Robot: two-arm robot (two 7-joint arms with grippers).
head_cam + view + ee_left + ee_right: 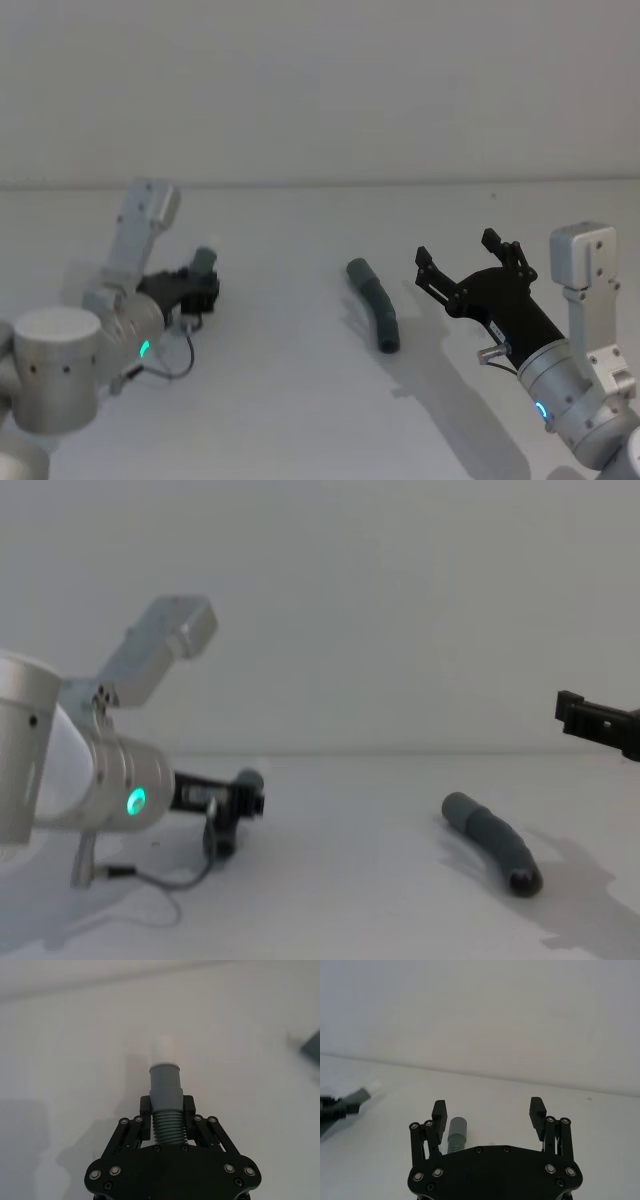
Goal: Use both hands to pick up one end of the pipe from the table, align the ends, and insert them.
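Note:
My left gripper (166, 1110) is shut on the ribbed part of one grey pipe piece (166, 1091). Its grey stub end (165, 1050) points away from the wrist, low over the white table (300, 400). From the head camera this gripper (203, 283) is at the left. The other pipe piece (377, 305), curved and dark grey, lies free on the table in the middle. My right gripper (457, 250) stands open just right of it, above the table. Through the right wrist camera, the lying piece (455, 1134) shows beside one finger (439, 1111), between the open jaws.
A thin cable (175, 362) loops from the left wrist to the gripper. The table's far edge meets a plain wall (320, 100). From the chest camera, the lying piece (495, 842) is at the right with a right finger (592, 718) above it.

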